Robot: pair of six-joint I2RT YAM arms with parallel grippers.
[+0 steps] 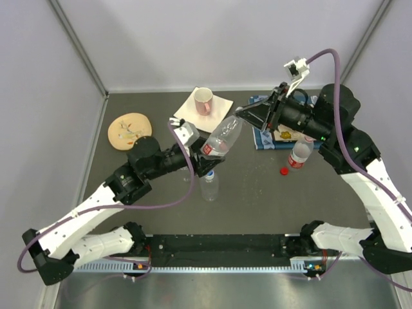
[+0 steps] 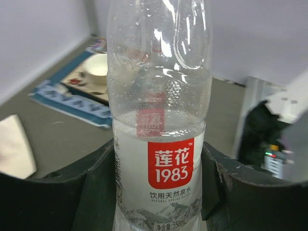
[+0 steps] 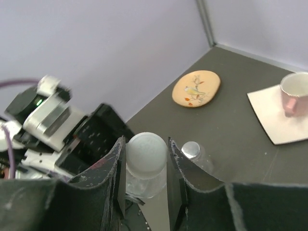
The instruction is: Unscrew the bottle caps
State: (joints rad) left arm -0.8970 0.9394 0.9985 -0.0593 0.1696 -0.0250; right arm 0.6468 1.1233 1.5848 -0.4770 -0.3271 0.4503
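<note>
Your left claw (image 1: pixel 208 156), reaching in just right of an orange dish (image 1: pixel 129 131) that lies flat near the back wall, is clenched around the lower body of a labelled bottle (image 2: pixel 159 96). One finger (image 2: pixel 94 192) presses against each side, level with the red label. You hold that bottle off the worktop (image 1: pixel 257 199), tilted so its neck rises up and to the right.

Directly beneath it, a second bottle (image 1: pixel 209 185) stands upright on the worktop with a blue cap (image 3: pixel 191 150) on it. Behind these, a mug (image 1: pixel 203 100) sits on a white napkin (image 1: pixel 222 105).

Moving right, your right claw (image 3: pixel 147 147) meets the top of the raised bottle. Its fingers are closed on the white cap (image 3: pixel 147 156), one on either side.

Further right, a third bottle (image 1: pixel 300 154) stands upright at the edge of a blue mat (image 1: pixel 261 143). A red cap (image 1: pixel 284 171) lies loose on the worktop just beside it.
</note>
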